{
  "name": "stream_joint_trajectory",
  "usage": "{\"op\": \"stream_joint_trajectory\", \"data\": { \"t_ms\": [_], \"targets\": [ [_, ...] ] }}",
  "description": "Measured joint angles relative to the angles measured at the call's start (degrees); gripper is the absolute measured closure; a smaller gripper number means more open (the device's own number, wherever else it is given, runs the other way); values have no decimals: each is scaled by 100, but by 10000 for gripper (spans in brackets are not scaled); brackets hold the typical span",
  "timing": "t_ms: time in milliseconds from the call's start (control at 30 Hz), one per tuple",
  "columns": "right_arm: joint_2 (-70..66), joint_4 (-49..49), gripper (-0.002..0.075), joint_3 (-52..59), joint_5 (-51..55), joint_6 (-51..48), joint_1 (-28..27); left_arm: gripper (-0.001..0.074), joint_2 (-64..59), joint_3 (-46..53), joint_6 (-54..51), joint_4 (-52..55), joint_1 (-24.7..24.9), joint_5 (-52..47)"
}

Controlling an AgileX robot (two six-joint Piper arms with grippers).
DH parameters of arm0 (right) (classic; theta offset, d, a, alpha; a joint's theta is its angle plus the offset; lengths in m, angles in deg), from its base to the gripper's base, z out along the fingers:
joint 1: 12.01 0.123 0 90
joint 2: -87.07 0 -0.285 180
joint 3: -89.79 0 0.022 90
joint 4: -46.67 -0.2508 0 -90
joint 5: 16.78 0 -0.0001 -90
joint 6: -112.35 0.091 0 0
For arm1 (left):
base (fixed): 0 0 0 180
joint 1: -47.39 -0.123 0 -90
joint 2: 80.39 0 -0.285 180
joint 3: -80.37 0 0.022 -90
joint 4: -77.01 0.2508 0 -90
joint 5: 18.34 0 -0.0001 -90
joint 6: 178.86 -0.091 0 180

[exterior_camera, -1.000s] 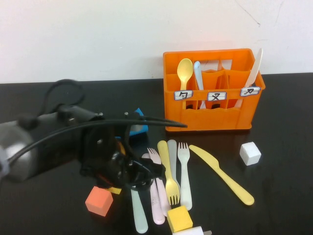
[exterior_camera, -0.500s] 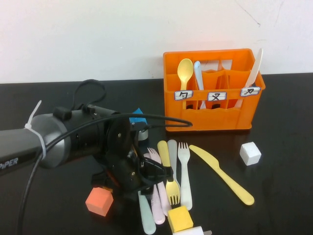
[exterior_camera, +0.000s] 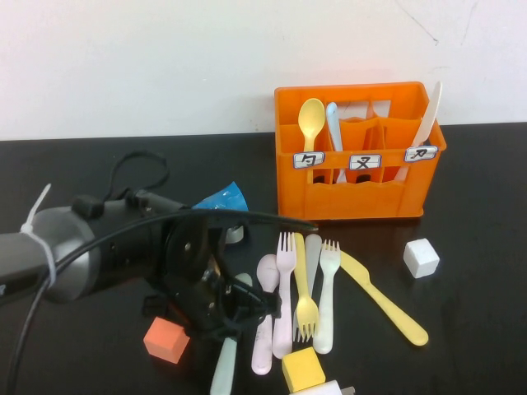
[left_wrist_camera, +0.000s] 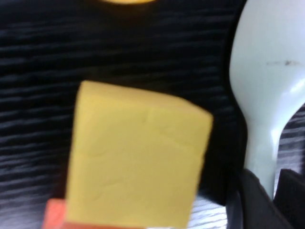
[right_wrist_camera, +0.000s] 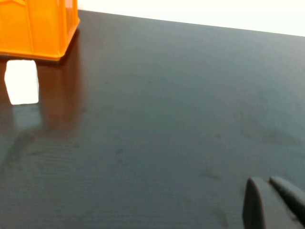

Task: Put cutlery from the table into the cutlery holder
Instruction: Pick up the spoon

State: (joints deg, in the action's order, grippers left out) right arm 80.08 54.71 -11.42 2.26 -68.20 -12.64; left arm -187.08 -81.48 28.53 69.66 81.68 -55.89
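My left gripper is low over the table, left of the loose cutlery, and is shut on the neck of a pale green spoon. In the left wrist view the spoon's bowl sticks out from between the dark fingers. Beside it lie a pink spoon, pink fork, yellow fork, pale green fork, a grey piece and a yellow knife. The orange cutlery holder holds a yellow spoon, a pale spoon and a white knife. My right gripper is shut and empty over bare table.
An orange cube sits by my left arm and a yellow cube lies in front of the forks; another yellow cube, beside the orange one, fills the left wrist view. A white cube stands right of the knife. A crumpled blue wrapper is behind my left arm.
My left arm shifted and turned. The pile of cutlery was pushed to the right and fanned out. The pale green spoon's handle swung toward the front left.
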Motion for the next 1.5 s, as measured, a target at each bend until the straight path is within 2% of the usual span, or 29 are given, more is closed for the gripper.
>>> {"op": "stream_joint_trajectory", "data": {
  "t_ms": [167, 267, 367, 500, 633, 733, 800, 900, 1000, 1233, 1500],
  "targets": [
    [0, 0, 729, 0, 0, 0, 0, 651, 475, 423, -10, 239, 0, 253],
    [0, 0, 729, 0, 0, 0, 0, 704, 919, 615, 0, 410, 0, 524],
    [0, 0, 729, 0, 0, 0, 0, 724, 1430, 863, 0, 545, 0, 885],
    [0, 0, 729, 0, 0, 0, 0, 731, 2001, 1234, 10, 629, 0, 1353],
    [0, 0, 729, 0, 0, 0, 0, 732, 2211, 1373, -40, 637, 0, 1415],
    [0, 0, 729, 0, 0, 0, 0, 689, 2150, 1385, -508, 653, 0, 1393],
    [0, 0, 729, 0, 0, 0, 0, 603, 2027, 1373, -839, 662, 0, 1326],
    [0, 0, 729, 0, 0, 0, 0, 437, 1729, 1211, -1006, 735, 0, 1091],
    [0, 0, 729, 0, 0, 0, 0, 365, 1361, 975, -997, 735, 0, 799],
    [0, 0, 729, 0, 0, 0, 0, 393, 595, 350, -979, 1023, 3, 221],
    [0, 0, 729, 0, 0, 0, 0, 431, 263, 110, -995, 1084, -83, 11]
  ]
}}
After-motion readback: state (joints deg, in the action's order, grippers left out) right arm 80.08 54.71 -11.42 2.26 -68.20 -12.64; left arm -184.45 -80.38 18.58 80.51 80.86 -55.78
